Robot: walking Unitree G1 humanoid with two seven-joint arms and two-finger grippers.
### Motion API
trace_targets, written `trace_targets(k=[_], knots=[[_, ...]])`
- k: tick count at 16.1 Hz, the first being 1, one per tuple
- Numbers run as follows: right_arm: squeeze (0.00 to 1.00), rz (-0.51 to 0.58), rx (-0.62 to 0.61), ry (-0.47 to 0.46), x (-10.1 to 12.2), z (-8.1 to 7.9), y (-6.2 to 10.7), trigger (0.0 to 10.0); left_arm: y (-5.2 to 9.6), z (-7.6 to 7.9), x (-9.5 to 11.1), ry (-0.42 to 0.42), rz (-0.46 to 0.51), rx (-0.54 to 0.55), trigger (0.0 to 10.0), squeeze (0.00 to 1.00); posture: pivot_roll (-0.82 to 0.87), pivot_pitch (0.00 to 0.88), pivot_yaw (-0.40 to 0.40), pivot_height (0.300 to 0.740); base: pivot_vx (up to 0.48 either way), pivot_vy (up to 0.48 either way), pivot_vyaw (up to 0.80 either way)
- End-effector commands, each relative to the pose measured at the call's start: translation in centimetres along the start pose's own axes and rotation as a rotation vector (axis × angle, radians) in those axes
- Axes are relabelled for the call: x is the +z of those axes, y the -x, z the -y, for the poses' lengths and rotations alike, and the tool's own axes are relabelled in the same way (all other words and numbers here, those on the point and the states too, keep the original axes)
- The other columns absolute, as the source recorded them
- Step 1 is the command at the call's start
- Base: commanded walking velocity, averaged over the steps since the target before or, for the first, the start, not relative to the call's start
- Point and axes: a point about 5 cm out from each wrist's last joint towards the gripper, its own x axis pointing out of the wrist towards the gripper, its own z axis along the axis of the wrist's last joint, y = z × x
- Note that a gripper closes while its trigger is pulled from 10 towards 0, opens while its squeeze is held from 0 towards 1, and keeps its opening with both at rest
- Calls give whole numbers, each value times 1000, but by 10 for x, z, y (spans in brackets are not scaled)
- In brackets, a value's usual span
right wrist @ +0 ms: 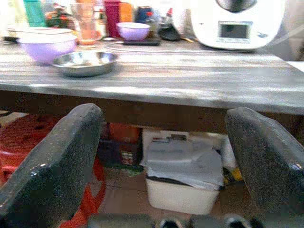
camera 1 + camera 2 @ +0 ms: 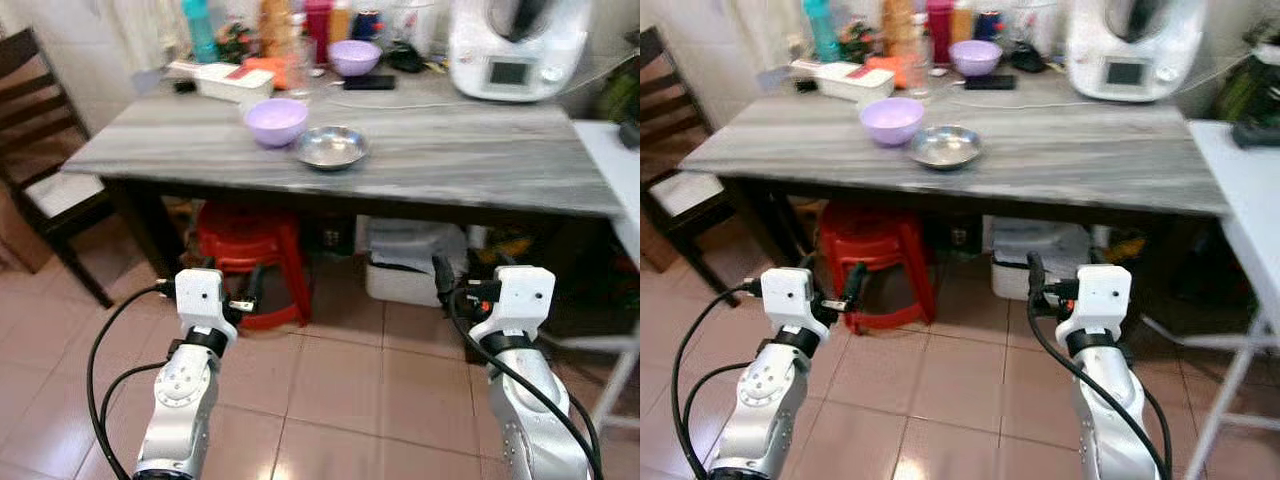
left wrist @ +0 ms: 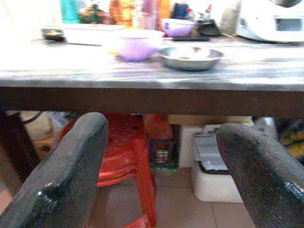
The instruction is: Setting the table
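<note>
A grey wood-grain table (image 2: 450, 160) stands in front of me. Near its front edge a pale purple bowl (image 2: 276, 120) sits beside a shallow steel dish (image 2: 331, 147). A second purple bowl (image 2: 354, 56) is at the back among bottles. Both arms are held in front of the table, grippers just above the height of its top. My left gripper (image 3: 164, 128) is open with nothing between its fingers, pointing level toward the table. My right gripper (image 1: 165, 115) is open and empty too, facing the table's front edge.
A red plastic stool (image 2: 250, 250) and a white lidded bin (image 2: 415, 265) sit under the table. A dark wooden chair (image 2: 40, 150) stands at the left and a white side table (image 2: 612, 165) at the right. A white kitchen appliance (image 2: 517, 45) occupies the back right.
</note>
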Motion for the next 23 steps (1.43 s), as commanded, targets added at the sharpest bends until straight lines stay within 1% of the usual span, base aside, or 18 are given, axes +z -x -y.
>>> trace_targets(k=[1, 5, 10, 14, 18, 23], knots=[[0, 13, -5, -6, 2, -1, 1, 10000, -2, 3, 4, 4, 7, -19, 10000, 0, -131, 18, 61, 740, 0, -326, -494], [0, 10, -13, -8, 1, 1, 4, 10000, -2, 3, 4, 6, 2, -30, 10000, 0, -132, 25, 69, 740, 0, -337, -100], [0, 32, -22, -14, 7, -1, 7, 10000, -1, 2, 9, -1, 11, -41, 10000, 0, -129, 30, 76, 740, 0, -337, 0], [0, 35, -22, -10, 8, 0, 7, 10000, -2, 2, 10, -1, 8, -47, 10000, 0, -126, 29, 75, 740, 0, -337, 0], [0, 46, -24, -8, 11, 0, 3, 10000, -3, 2, 11, 4, 10, -53, 10000, 0, -129, 21, 77, 740, 0, -335, 0], [0, 60, -26, -5, 16, 1, 5, 10000, -3, 3, 13, 10, 13, -65, 10000, 0, -132, 24, 75, 740, 0, -341, 0]])
